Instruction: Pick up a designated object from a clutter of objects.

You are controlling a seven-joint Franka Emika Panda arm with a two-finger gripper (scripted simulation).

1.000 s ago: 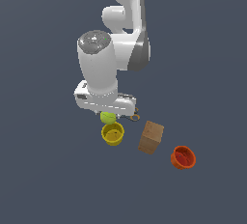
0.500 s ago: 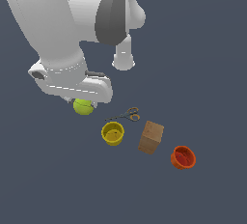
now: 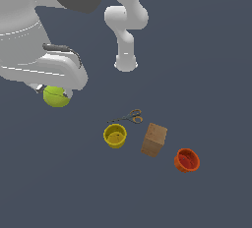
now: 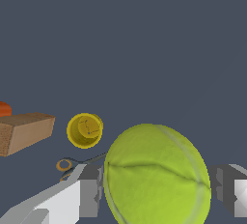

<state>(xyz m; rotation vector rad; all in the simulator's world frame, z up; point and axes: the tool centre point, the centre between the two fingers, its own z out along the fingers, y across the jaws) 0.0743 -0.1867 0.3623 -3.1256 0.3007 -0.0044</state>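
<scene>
Well apart from the cup (image 3: 115,136), the ball (image 4: 157,175) is held aloft, clamped at its widest part between the gripper (image 4: 159,194) fingers (image 4: 89,191); being light, round and slightly springy, it is judged liable to roll out.

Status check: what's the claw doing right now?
Claw shut on ball. Ball lifted clear of cup, box, scissors, bowl. Nothing blocking.

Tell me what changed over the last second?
The gripper, shut on the ball, carried it up and toward the exterior view's left, away from the yellow cup. The cup, scissors, box and bowl stayed put.
</scene>
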